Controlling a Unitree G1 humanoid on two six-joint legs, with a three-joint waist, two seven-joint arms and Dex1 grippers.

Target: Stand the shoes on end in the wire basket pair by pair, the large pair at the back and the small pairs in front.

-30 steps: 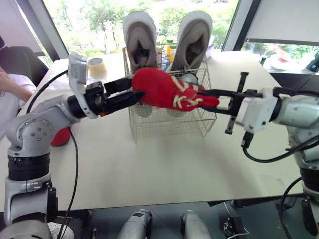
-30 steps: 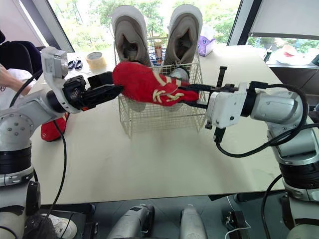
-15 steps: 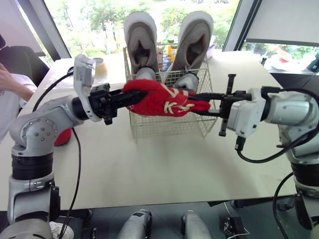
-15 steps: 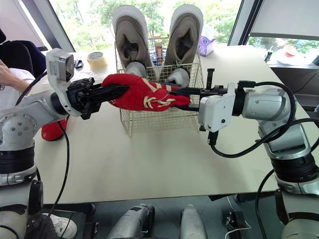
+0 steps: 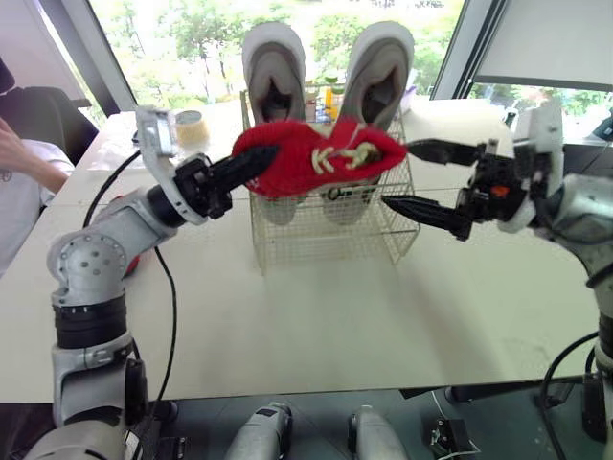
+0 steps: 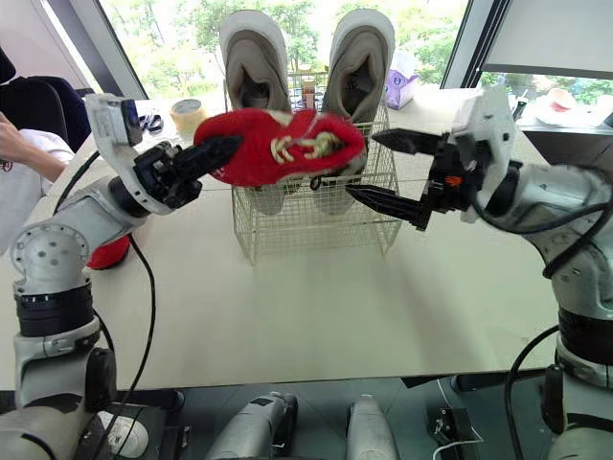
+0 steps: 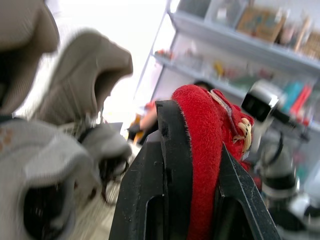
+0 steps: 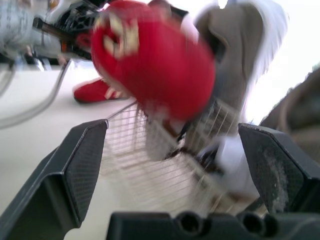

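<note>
A red shoe [image 5: 321, 158] with cream laces hangs level over the front of the wire basket [image 5: 326, 235]. My left gripper [image 5: 257, 158] is shut on its toe end; in the left wrist view the red fabric [image 7: 205, 150] is pinched between the black fingers [image 7: 172, 150]. My right gripper [image 5: 398, 174] stands open just right of the shoe's heel, apart from it, with nothing in it. Two large grey shoes [image 5: 273, 72] [image 5: 378, 67] stand on end at the back of the basket. A second red shoe [image 6: 107, 254] lies on the table behind my left arm.
A roll of tape [image 5: 192, 125] sits on the table at the far left. A person's arm [image 5: 19, 163] shows at the left edge. Bare table top [image 5: 316, 316] lies in front of the basket.
My right gripper has opened, let go of the heel and drawn back right. My left gripper shut on the toe and now holds the shoe over the basket.
</note>
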